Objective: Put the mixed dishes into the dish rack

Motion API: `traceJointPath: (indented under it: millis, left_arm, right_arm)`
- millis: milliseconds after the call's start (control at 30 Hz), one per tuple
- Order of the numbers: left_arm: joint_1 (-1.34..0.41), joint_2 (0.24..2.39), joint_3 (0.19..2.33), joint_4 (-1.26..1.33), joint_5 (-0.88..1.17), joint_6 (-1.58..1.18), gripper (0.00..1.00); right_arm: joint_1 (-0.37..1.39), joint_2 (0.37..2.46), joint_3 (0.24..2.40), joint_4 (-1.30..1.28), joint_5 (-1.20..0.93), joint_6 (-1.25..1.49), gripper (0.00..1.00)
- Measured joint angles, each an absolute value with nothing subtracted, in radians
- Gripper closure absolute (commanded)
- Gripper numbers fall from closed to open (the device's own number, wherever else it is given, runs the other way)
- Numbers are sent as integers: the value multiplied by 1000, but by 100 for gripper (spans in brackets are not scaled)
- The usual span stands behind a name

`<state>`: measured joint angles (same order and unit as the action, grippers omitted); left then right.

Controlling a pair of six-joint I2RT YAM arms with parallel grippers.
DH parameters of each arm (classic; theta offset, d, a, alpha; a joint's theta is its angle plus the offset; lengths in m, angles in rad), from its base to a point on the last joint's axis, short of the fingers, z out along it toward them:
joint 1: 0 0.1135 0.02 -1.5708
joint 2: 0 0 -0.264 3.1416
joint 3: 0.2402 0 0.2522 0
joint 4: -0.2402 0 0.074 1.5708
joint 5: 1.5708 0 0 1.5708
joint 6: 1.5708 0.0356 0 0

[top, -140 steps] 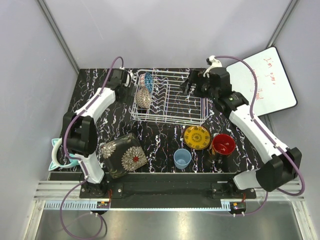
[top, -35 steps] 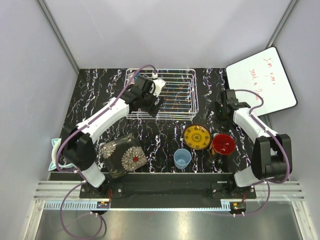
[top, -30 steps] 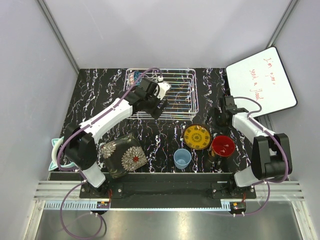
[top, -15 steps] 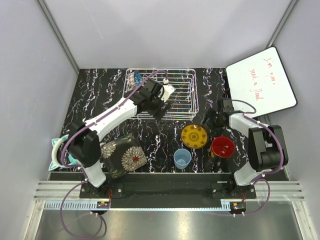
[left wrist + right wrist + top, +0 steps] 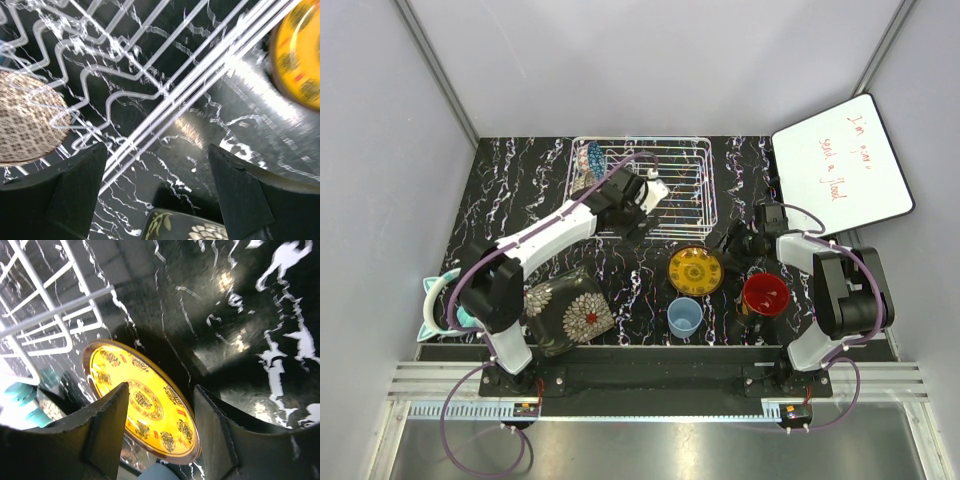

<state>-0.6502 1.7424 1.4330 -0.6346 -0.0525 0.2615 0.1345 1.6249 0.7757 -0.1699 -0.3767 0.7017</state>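
The dish rack (image 5: 680, 215) stands at the table's back middle, with a blue patterned bowl (image 5: 595, 156) and a beige bowl (image 5: 582, 185) upright at its left end. My left gripper (image 5: 638, 222) hovers open and empty over the rack's front rail (image 5: 150, 95). The beige bowl (image 5: 25, 125) shows to its left. My right gripper (image 5: 160, 390) straddles the right rim of the yellow plate (image 5: 145, 400), open: one finger lies over the plate's face, the other stands off the rim. That plate (image 5: 695, 270) lies in front of the rack, by the right gripper (image 5: 732, 243).
A light blue cup (image 5: 684, 317) and a dark mug with a red inside (image 5: 765, 292) stand near the front. The dark square floral plate (image 5: 565, 310) lies front left. A white board with red writing (image 5: 840, 165) leans at the back right.
My right gripper came down to the yellow plate's right rim, and its jaws narrowed. The plate slid a little left. My left gripper drifted right along the rack's front.
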Motion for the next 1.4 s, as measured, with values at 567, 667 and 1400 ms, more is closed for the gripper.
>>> traceJointPath:
  millis: [567,667,1400]
  left_arm:
    - [-710,1736,1200,-414,-169,426,17]
    - [-749,1736,1169,-365,-200,449,18]
    - [-635,1761,1285,-475,-147,407,18]
  right_arm:
    - [135,1580,693,-192,-481,669,55]
    - [135,1581,690,-210,-487,657,63]
    - [228,1460,702,-337,-415,568,100]
